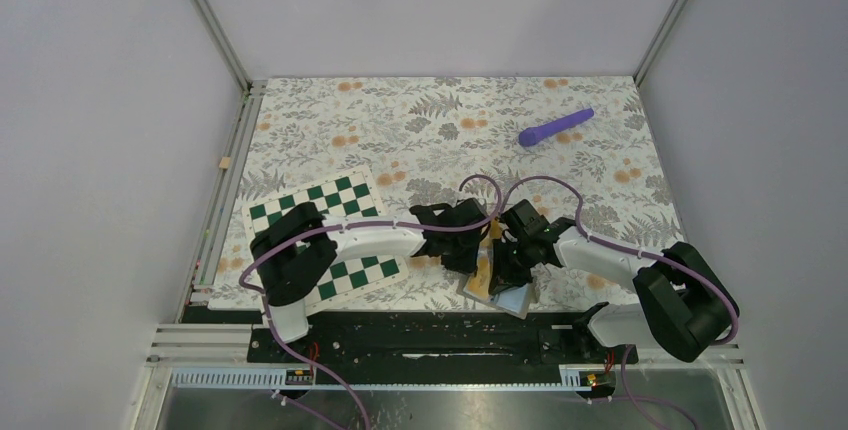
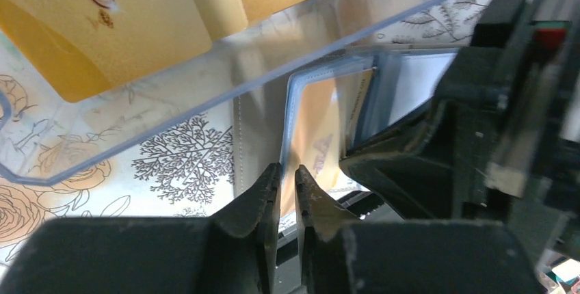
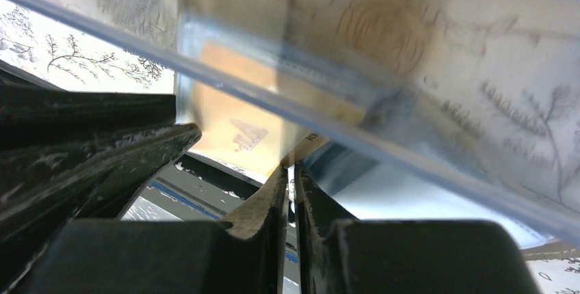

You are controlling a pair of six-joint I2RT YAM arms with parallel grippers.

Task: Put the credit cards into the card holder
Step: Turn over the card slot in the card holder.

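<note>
Since a credit card (image 2: 318, 140) is light, stiff and slick, I judge an edge pinch safest. My left gripper (image 2: 287, 181) has jaws nearly together; whether it grips, I cannot tell. That card sits in the card holder (image 1: 515, 302), table's near centre. My right gripper (image 3: 288, 181) is closed beside it; a clear sheet (image 3: 444, 68) blurs contact.

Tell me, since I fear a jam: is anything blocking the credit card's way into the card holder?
Nothing visible does. The credit card appears partly inside the clear sleeve of the card holder; the right gripper sits beside it, not across its path.
</note>
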